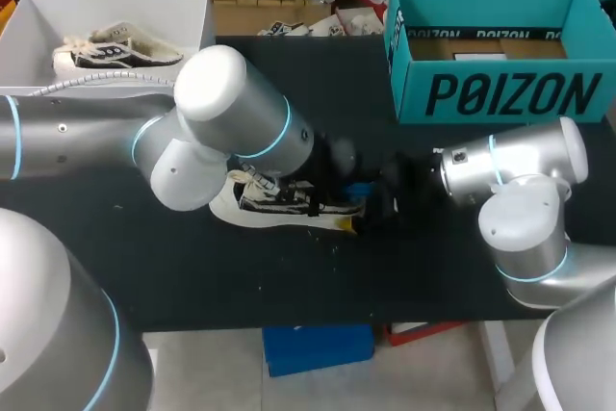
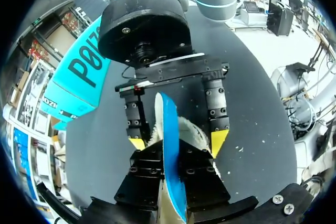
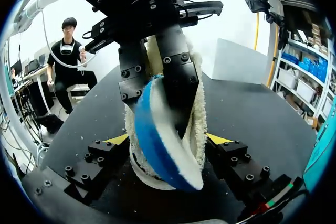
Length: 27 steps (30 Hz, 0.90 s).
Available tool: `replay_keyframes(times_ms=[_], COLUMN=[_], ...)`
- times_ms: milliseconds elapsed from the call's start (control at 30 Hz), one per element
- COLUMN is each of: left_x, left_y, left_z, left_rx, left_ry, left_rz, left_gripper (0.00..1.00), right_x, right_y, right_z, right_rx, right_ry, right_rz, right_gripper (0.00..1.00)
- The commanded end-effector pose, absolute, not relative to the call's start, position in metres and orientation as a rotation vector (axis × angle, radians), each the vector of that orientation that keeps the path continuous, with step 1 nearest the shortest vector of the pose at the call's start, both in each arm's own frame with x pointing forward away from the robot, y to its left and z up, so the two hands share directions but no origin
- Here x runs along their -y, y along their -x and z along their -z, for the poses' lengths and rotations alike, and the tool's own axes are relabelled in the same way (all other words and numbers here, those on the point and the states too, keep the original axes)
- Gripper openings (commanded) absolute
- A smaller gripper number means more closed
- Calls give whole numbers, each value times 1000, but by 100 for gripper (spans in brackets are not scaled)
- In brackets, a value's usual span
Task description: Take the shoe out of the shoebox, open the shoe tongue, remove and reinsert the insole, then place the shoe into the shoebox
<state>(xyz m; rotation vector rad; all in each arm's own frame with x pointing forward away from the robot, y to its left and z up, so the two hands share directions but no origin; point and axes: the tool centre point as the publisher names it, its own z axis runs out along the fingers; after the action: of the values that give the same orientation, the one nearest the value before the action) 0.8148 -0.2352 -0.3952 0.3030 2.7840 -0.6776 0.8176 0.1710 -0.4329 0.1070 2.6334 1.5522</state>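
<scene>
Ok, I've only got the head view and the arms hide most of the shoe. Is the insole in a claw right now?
Observer: Yes. The left claw is shut on the blue insole, holding it on edge above the opening of the shoe.
Operator: And the right claw?
Observer: The right claw grips the shoe, one yellow tip against each side of the fleece collar.
Operator: Is the insole flat?
Observer: No, it bows in a curve below the left claw's fingers.
</scene>
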Motion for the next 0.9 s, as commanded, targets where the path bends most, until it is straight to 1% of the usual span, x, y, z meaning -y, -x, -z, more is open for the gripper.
replay_keyframes(times_ms=[33,400,533,900], left_x=[234,193,181,181], left_y=[-810,-787,-775,-741], left_z=[392,363,342,270], left_rx=[-2776,-2850,-2872,-2877], left_ry=[-309,-395,-455,-490], left_rz=[680,874,1024,1340], left_gripper=[0,0,0,0], right_x=[-170,-170,-170,-170], right_y=[-818,-818,-818,-818], right_z=[435,435,435,435], right_rx=[-2634,-2634,-2634,-2634], right_ry=[-107,-107,-107,-107], right_rz=[-1553,-1553,-1553,-1553], right_gripper=[0,0,0,0])
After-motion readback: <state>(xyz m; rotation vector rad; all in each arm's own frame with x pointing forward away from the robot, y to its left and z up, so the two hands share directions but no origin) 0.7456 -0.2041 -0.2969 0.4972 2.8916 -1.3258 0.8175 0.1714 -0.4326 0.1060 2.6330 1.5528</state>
